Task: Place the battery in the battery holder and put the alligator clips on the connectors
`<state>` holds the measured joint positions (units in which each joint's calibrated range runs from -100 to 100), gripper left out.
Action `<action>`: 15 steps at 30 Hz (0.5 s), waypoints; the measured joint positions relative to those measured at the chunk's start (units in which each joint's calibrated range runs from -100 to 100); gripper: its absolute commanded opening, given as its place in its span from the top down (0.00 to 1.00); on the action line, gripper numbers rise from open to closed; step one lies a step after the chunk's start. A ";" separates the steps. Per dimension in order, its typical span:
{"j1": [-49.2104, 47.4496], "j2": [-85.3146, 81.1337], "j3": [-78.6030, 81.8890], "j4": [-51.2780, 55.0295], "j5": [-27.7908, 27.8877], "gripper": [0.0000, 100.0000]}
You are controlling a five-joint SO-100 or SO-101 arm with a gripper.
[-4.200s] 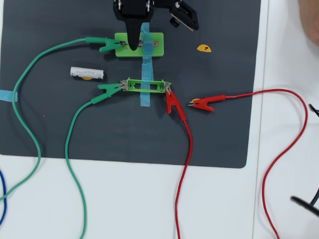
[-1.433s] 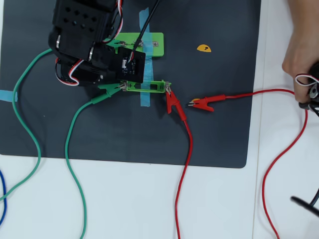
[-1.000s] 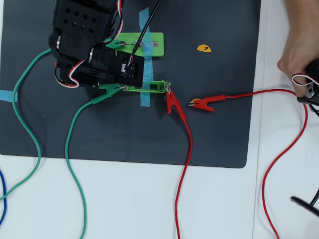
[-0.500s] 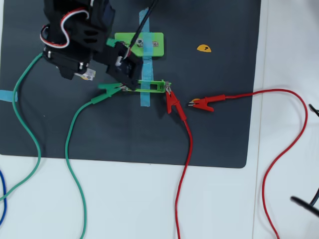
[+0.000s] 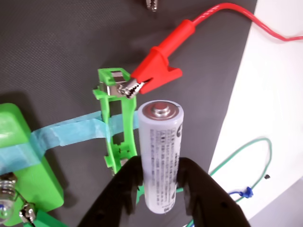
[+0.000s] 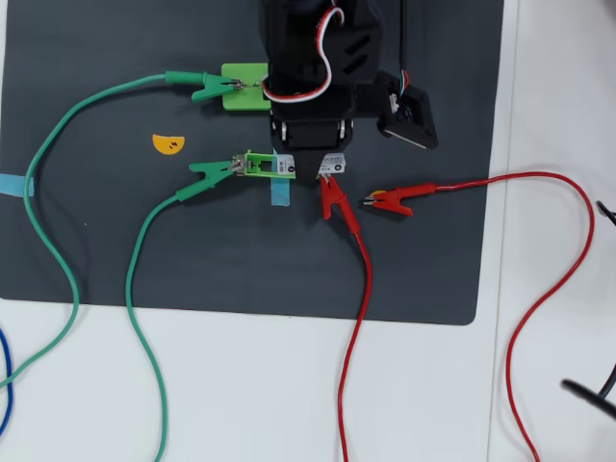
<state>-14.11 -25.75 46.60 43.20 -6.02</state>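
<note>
The gripper clamps the battery, which hangs just beside the holder, parallel to its slot. It should shift sideways over the slot, then lower squarely, clear of the red clip beyond.

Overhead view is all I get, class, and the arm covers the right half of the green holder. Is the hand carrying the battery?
Observer: Yes. In the wrist view the hand grips the battery around its lower part.
Operator: Is it seated in the holder?
Observer: Not yet. It sits just right of the green holder in the wrist view, and the visible slot is empty.
Operator: And the red clip by the holder?
Observer: The red clip bites the metal tab at the holder's far end.
</note>
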 measured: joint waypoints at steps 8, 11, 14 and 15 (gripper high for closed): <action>5.04 7.90 0.00 -5.49 0.05 0.99; 5.94 10.00 0.00 -5.58 -0.16 0.99; 5.94 10.42 0.00 -5.58 -0.78 0.99; 5.94 10.92 0.00 -5.58 -0.88 0.99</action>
<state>-8.17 -14.83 46.60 37.62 -6.90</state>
